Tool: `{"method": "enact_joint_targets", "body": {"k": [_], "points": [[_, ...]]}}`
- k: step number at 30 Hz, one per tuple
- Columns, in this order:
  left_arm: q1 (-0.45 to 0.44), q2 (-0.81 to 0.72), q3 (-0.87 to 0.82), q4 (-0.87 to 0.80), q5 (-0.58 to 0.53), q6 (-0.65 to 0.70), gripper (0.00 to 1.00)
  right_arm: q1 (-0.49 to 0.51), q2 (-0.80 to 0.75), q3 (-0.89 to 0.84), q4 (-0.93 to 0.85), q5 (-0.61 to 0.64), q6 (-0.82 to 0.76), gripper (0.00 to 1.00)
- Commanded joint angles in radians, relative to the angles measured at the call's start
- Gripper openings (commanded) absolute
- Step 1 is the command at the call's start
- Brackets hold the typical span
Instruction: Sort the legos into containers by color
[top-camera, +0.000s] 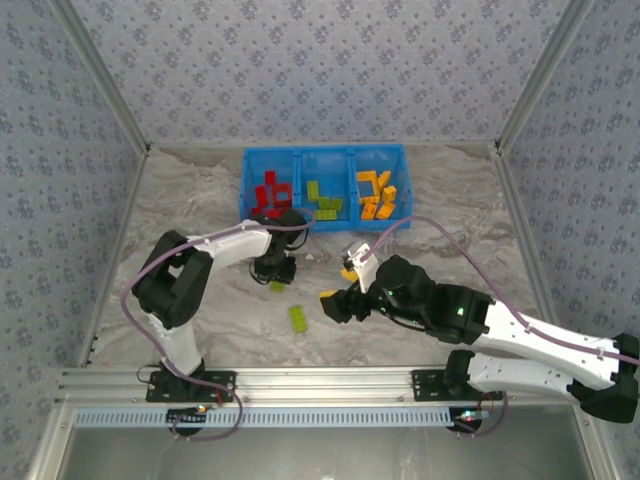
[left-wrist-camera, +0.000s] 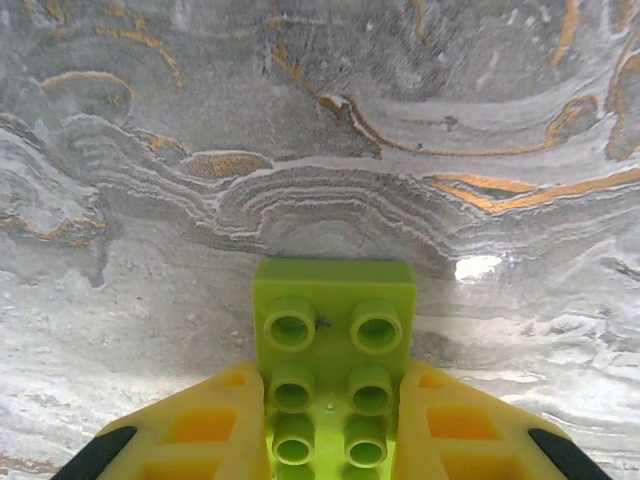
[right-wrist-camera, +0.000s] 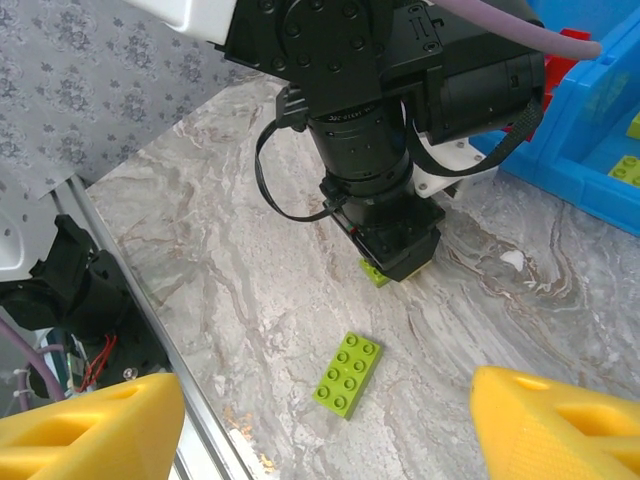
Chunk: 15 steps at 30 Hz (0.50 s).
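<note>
Currently one blue tray (top-camera: 322, 150) stands at the far side of the marbled table (top-camera: 460, 230) and is divided into three compartments side by side. The left compartment holds red bricks (top-camera: 270, 192), the middle one green bricks (top-camera: 322, 198) and the right one orange bricks (top-camera: 376, 195). The bricks in each compartment overlap, so an exact count cannot be given. Two green bricks lie on the table outside the tray, both nearer than it. The first green brick (left-wrist-camera: 333, 320) rests flat on the table, studs up, directly between the fingers of the left gripper (top-camera: 276, 278). The two yellow fingers (left-wrist-camera: 200, 420) press against its opposite sides, so this gripper is closed on the brick. The second green brick (right-wrist-camera: 347, 373), with eight studs, lies loose just near and right of the first. It is apart from both grippers, left of and nearer than the right gripper (top-camera: 339, 284). The right gripper stands wide open and holds nothing.
</note>
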<state>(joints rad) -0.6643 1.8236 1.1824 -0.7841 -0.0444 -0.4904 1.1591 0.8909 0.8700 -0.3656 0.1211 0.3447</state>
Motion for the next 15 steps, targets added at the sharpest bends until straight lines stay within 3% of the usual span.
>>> {"method": "enact_joint_targets", "body": {"k": [1, 8, 15], "points": [[-0.02, -0.032, 0.077, -0.065, -0.006, -0.01, 0.22, 0.002, -0.013, 0.032, 0.003, 0.062, 0.009, 0.77], [-0.053, -0.039, 0.378, -0.158, -0.049, -0.031, 0.22, -0.032, 0.013, 0.123, 0.003, 0.266, -0.002, 0.77], [-0.037, 0.204, 0.846, -0.229, -0.033, 0.016, 0.22, -0.111, 0.137, 0.209, 0.089, 0.371, -0.039, 0.76]]}}
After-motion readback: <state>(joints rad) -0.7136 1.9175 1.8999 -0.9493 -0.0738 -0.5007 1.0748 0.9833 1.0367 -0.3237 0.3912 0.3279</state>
